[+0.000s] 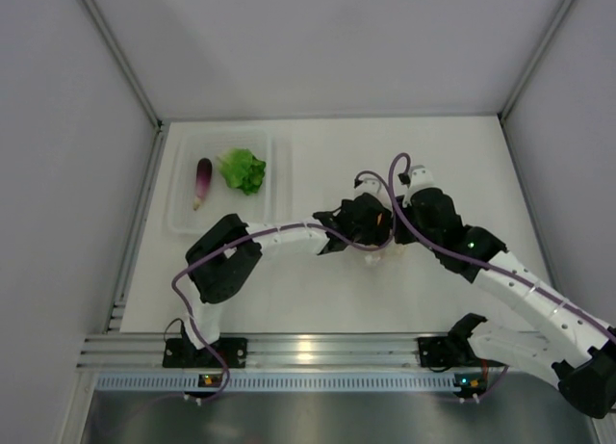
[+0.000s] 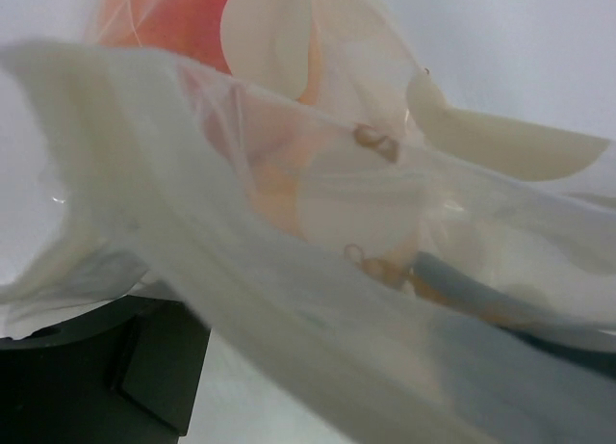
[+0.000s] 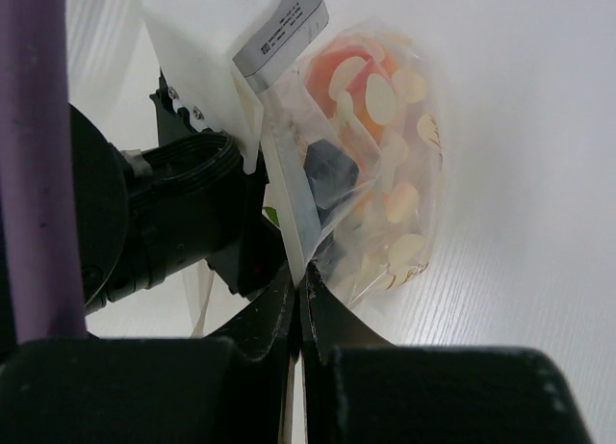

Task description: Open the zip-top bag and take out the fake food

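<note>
The zip-top bag [image 3: 409,208], clear with white dots, hangs upright off the table, and my right gripper [image 3: 300,282] is shut on its top strip. An orange-yellow fruit [image 3: 351,78] of the fake food sits inside it. My left gripper [image 1: 377,238] stands open at the bag's mouth, and one dark finger [image 3: 332,169] shows inside the pouch beside the fruit. In the left wrist view the bag film [image 2: 318,222] drapes across the jaws, with the fruit [image 2: 173,20] beyond it. The purple eggplant [image 1: 202,179] and green lettuce [image 1: 243,170] lie in the tray. The two arms meet mid-table, right gripper [image 1: 397,234] against the bag [image 1: 377,256].
A rigid clear tray [image 1: 183,221] stands at the back left near the left wall. Both arms cross the middle of the white table. A metal rail [image 1: 308,350] runs along the near edge.
</note>
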You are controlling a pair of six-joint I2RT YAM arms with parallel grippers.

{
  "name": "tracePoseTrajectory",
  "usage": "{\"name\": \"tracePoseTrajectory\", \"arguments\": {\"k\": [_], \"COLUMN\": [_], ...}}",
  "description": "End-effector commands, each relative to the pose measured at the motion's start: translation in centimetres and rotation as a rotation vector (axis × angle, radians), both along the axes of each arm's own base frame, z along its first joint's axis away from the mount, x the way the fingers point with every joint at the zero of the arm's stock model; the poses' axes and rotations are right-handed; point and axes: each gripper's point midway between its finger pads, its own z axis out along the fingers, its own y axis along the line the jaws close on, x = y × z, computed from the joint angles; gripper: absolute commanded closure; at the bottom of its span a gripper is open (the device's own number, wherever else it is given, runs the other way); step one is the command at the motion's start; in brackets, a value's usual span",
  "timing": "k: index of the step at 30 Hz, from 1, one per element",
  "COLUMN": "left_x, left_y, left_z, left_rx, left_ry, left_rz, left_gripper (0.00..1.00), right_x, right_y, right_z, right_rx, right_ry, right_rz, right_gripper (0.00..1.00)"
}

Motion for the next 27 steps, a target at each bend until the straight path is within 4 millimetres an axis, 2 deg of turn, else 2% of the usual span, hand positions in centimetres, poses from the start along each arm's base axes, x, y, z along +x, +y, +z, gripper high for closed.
{"name": "tracePoseTrajectory", "arguments": {"k": [1,5,7,10,21,23,24,25,27], "left_x": [0.2,0.2,0.2,0.1,0.0,0.1,0.2,0.2,0.3], "left_y": [-0.4,-0.5,-0.6,-0.8,-0.6,-0.7,-0.7,-0.7,-0.7], "left_z": [-2.4,-3.1,-3.0,-3.3,-4.7,-4.7,-4.7,-4.7,-4.6], "left_rx": [0.038,0.041,0.042,0.044,0.07,0.072,0.072,0.071,0.069], "left_ry": [0.033,0.046,0.043,0.049,0.065,0.062,0.06,0.059,0.061], "left_rz": [-0.003,-0.003,-0.006,-0.023,-0.02,-0.018,-0.018,-0.018,-0.017], "left_gripper": [0.14,0.2,0.2,0.13,0.16,0.19,0.24,0.39,0.54], "right_x": [0.0,0.0,0.1,0.1,0.2,0.2,0.3,0.3,0.3], "right_y": [1.0,0.9,0.9,1.0,1.1,1.1,1.0,1.1,0.9], "right_z": [2.1,1.8,1.9,1.7,1.8,1.6,1.5,1.5,1.5], "right_rx": [0.049,0.042,0.041,0.04,0.042,0.037,0.036,0.035,0.031], "right_ry": [-0.05,-0.044,-0.048,-0.039,-0.038,-0.037,-0.037,-0.035,-0.038], "right_rz": [0.042,0.036,0.031,0.035,0.034,0.034,0.031,0.033,0.025], "right_gripper": [1.0,1.0,1.0,1.0,1.0,1.0,1.0,1.0,1.0]}}
